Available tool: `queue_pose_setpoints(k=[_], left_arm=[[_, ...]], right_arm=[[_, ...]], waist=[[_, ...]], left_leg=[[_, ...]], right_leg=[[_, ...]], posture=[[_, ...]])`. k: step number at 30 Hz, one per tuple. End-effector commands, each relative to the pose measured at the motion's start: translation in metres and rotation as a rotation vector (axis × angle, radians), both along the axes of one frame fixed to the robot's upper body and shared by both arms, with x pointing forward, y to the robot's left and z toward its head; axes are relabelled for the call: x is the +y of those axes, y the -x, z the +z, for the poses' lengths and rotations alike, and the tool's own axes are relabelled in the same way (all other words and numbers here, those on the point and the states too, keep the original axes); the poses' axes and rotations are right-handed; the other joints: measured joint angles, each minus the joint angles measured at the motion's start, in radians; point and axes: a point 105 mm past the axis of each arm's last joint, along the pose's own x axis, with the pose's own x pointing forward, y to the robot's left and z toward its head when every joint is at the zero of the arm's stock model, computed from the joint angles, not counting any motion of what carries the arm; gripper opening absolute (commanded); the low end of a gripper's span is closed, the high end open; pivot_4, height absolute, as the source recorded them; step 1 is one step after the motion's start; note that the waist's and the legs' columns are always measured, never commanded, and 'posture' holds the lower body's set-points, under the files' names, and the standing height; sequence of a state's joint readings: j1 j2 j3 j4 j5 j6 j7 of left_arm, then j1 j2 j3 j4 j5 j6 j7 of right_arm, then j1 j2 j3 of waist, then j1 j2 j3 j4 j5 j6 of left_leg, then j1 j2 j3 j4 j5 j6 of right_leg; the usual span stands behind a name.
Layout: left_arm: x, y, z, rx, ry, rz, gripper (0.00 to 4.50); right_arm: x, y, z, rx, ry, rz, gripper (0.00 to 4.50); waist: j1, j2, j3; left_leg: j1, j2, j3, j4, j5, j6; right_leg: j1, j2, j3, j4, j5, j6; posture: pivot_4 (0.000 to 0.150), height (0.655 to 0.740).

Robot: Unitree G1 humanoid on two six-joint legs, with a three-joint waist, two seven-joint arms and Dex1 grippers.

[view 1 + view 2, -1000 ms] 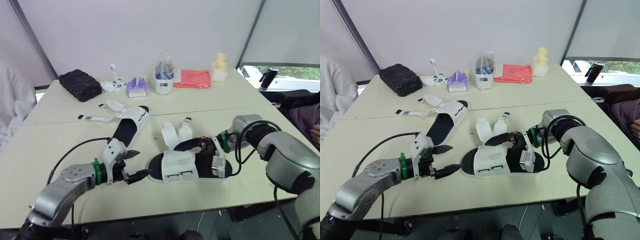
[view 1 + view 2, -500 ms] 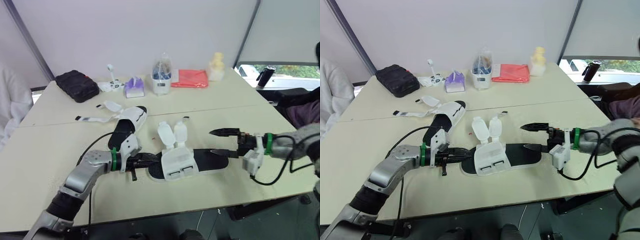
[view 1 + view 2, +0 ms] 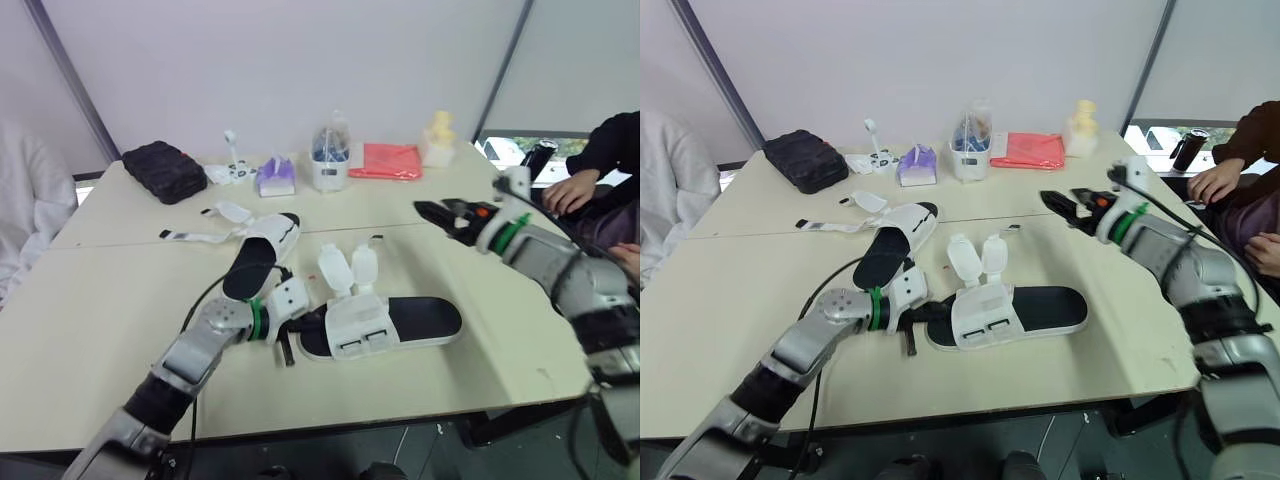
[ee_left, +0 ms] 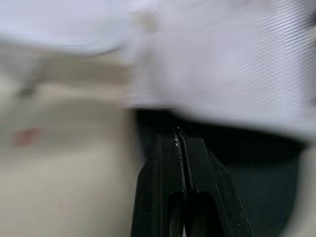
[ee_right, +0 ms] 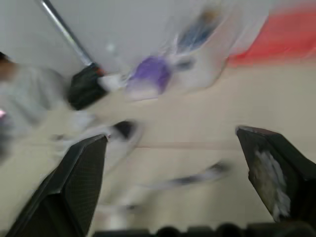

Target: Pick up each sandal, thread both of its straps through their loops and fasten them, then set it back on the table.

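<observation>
Nearest the robot, the left gripper (image 4: 180, 144) lies low on the table (image 3: 730, 300) with its two fingers pressed together, their tips at the end of the near sandal's (image 3: 1045, 308) black footbed. They do not pinch its edge. That sandal lies flat on the table, with its white upper (image 3: 978, 318) across the middle and its two strap flaps (image 3: 962, 262) unfastened, standing up on the far side. To the right and higher, the right gripper (image 3: 1055, 208) hangs above the table, well apart from the sandal, fingers spread wide and holding nothing. Just beyond the left arm lies the second sandal (image 3: 895, 245), its loose straps (image 3: 830, 222) trailing off to the left. Along the far edge sit a black case (image 3: 805, 158), a purple pack (image 3: 918, 165), a clear container (image 3: 968, 140), a red cloth (image 3: 1032, 150) and a yellow object (image 3: 1083, 118). A person's hand (image 3: 1215, 185) rests at the far right.
</observation>
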State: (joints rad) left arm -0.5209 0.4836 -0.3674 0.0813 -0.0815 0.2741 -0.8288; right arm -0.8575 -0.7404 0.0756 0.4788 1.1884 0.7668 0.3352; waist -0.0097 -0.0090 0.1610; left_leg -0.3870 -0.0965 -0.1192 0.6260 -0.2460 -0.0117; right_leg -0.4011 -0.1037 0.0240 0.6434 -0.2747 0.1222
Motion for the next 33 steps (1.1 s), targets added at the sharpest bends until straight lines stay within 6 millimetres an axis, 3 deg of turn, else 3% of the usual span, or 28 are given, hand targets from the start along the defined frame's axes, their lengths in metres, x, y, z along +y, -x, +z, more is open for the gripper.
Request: queue_pose_setpoints(k=[1,5,9,19,22,25,27,33], left_arm=[[-0.002,0.003,-0.001,0.014,0.039,-0.012,0.01],[-0.009,0.011,0.003,0.008,0.075,-0.041,0.01],[-0.009,0.020,0.009,0.016,0.106,-0.050,0.01],[0.019,0.013,0.047,-0.094,0.117,0.073,0.01],[0.016,0.037,0.061,0.046,0.237,0.001,0.01],[0.011,0.067,0.056,0.206,0.249,-0.095,0.01],[0.009,0.077,0.045,0.263,0.216,-0.111,0.01],[0.000,0.077,0.025,0.311,0.159,-0.093,0.01]], right_arm=[[0.002,-0.005,-0.007,0.185,-0.098,-0.019,4.50],[0.016,-0.015,-0.015,0.325,-0.215,-0.029,4.50],[0.020,-0.019,-0.019,0.362,-0.210,-0.039,4.50],[0.009,-0.023,-0.024,0.355,-0.169,-0.072,4.50],[0.002,-0.022,-0.025,0.354,-0.168,-0.081,4.50],[-0.001,-0.021,-0.026,0.356,-0.167,-0.088,4.50],[-0.001,-0.021,-0.027,0.355,-0.168,-0.092,4.50],[0.001,-0.021,-0.026,0.356,-0.173,-0.085,4.50]], waist=[[0.007,0.000,0.000],[0.017,0.000,0.000],[0.019,0.000,0.000],[-0.003,0.000,0.000],[-0.009,0.000,0.000],[-0.011,0.000,0.000],[-0.011,0.000,0.000],[-0.004,0.000,0.000]], left_leg=[[-0.003,0.000,0.000,0.001,0.000,0.000],[-0.014,-0.002,0.003,0.003,0.002,-0.004],[-0.022,-0.002,0.004,0.006,0.003,-0.005],[-0.022,-0.003,0.004,0.006,0.002,-0.004],[-0.022,-0.002,0.004,0.005,0.002,-0.004],[-0.021,-0.002,0.005,0.005,0.002,-0.004],[-0.021,-0.001,0.005,0.005,0.002,-0.004],[-0.021,-0.001,0.005,0.006,0.002,-0.003]], right_leg=[[-0.003,0.000,0.000,0.000,0.000,0.000],[-0.013,-0.002,0.000,0.000,0.001,0.002],[-0.021,-0.003,0.000,0.002,0.003,0.004],[-0.022,-0.003,0.000,0.003,0.003,0.004],[-0.022,-0.003,0.000,0.003,0.003,0.004],[-0.022,-0.002,0.000,0.003,0.003,0.004],[-0.022,-0.002,0.000,0.003,0.003,0.004],[-0.021,-0.001,0.000,0.004,0.003,0.004]], posture=[[0.150,0.7400],[0.150,0.7400],[0.150,0.7400],[0.150,0.7400],[0.150,0.7400],[0.150,0.7400],[0.150,0.7400],[0.150,0.7400]])
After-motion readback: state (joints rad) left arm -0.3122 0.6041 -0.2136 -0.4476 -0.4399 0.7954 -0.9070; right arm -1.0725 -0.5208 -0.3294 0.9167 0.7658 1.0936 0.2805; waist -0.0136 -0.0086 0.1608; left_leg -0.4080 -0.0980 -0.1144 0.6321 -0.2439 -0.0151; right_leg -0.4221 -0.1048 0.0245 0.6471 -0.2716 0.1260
